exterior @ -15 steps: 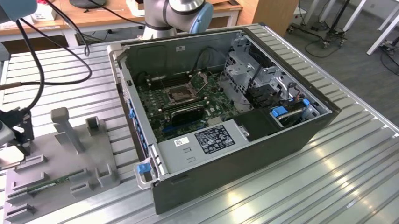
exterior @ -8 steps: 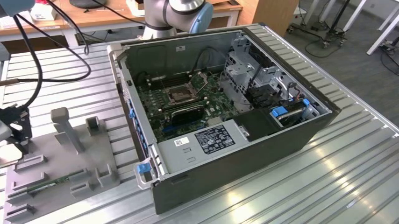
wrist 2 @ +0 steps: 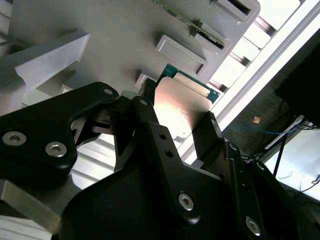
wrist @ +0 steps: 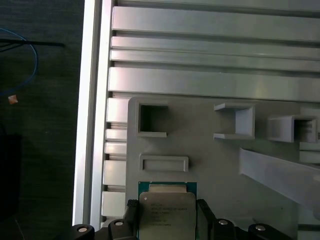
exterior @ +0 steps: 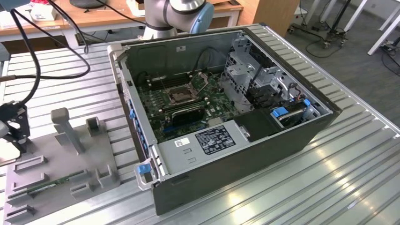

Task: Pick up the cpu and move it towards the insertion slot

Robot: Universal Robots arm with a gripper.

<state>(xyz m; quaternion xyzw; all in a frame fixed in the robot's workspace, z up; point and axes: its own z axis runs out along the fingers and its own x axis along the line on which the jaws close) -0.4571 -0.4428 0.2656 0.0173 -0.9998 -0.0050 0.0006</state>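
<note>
Our tool [wrist: 166, 214] is clenched on the cpu [wrist: 166, 222]. In both wrist views its two dark fingers [wrist: 202, 215] press against opposite edges of the square chip, whose metal face is turned up. The chip is lifted clear of the grey fixture plate [wrist: 215, 165]. It is at the plate's corner, near the edge of the table [exterior: 350, 178]. In the exterior view, tool and plate are at the far left. The insertion slot [exterior: 181, 96] lies well apart toward that view's right, on the board inside the open computer case [exterior: 281, 140]. We judge that the case's side wall stands between chip and slot.
</note>
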